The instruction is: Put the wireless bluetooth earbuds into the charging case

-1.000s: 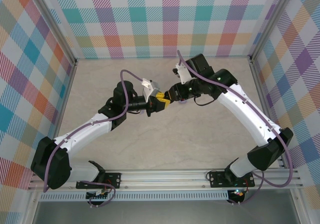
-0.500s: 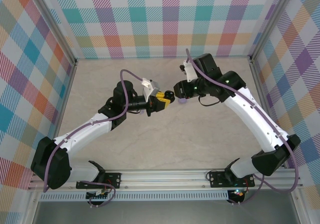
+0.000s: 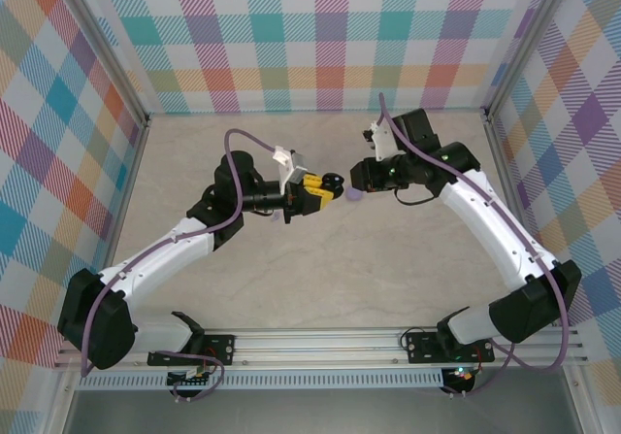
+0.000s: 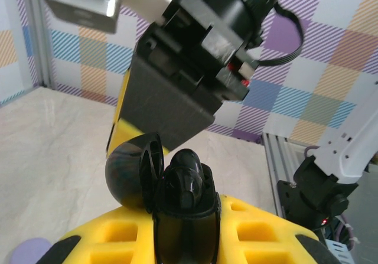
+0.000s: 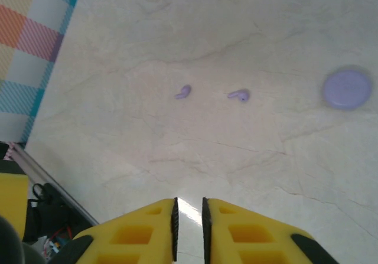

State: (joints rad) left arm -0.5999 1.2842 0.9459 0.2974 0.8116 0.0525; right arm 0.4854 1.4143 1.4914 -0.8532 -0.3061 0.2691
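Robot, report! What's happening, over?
Left gripper shut on black case, lid open. Right gripper slightly open, empty. Two lilac buds on table.

The black charging case (image 4: 186, 184) has its lower half hidden between the yellow jaws of the left gripper (image 4: 186, 220). A blurred lilac shape (image 4: 26, 251), cut off at the picture's lower left, is unidentifiable.

Two earbuds (image 5: 183, 91) lie side by side on the table (image 5: 236, 28), case (image 5: 346, 89) nearby

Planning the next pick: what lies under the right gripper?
A lilac earbud, a second earbud and a round lilac case on the table. The right gripper covers the spot nearest it.
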